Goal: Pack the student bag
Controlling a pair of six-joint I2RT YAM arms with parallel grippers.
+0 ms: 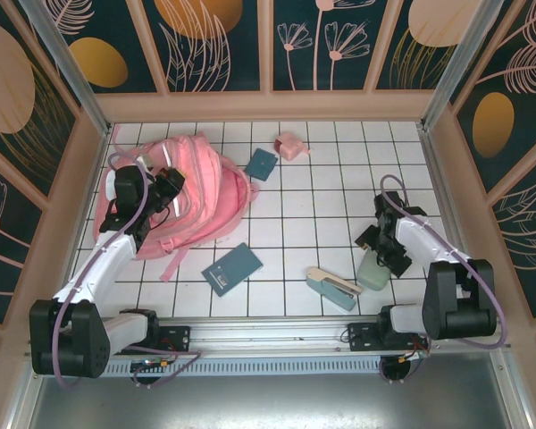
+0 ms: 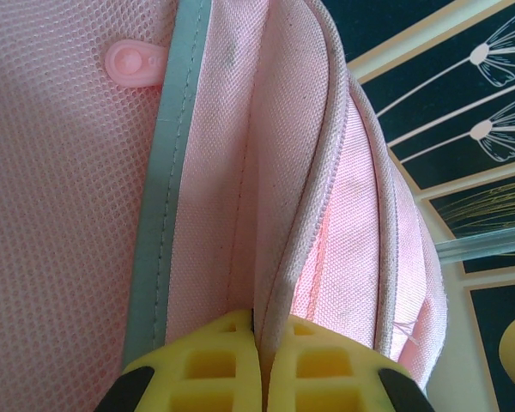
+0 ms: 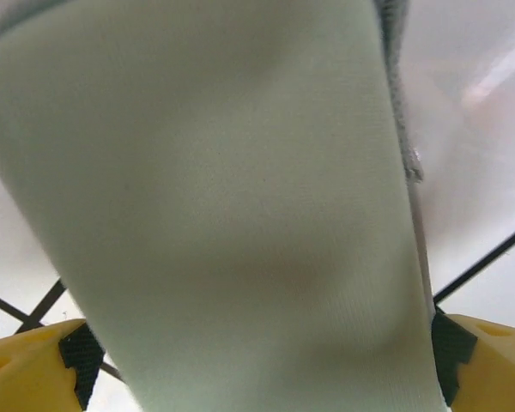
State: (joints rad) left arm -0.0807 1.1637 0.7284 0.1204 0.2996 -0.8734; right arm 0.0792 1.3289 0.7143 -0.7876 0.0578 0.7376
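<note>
The student bag (image 1: 192,192), a big pink backpack, lies at the back left of the tiled table. My left gripper (image 1: 165,183) is on its top and is shut on the bag's zipper edge (image 2: 279,283), the yellow fingertips (image 2: 215,365) pressed together around the fabric. At the right front my right gripper (image 1: 386,250) stands over a pale green pouch (image 1: 372,268). In the right wrist view the pale green pouch (image 3: 232,223) lies between my widely spread fingers (image 3: 26,365) and leaves a small gap to the left one, with no visible squeeze.
A teal notebook (image 1: 232,268) lies at the front middle, and a smaller teal booklet (image 1: 262,164) sits near the back. A small pink pouch (image 1: 291,145) is behind it. A stapler (image 1: 330,288) lies just left of the green pouch. Wooden walls surround the table.
</note>
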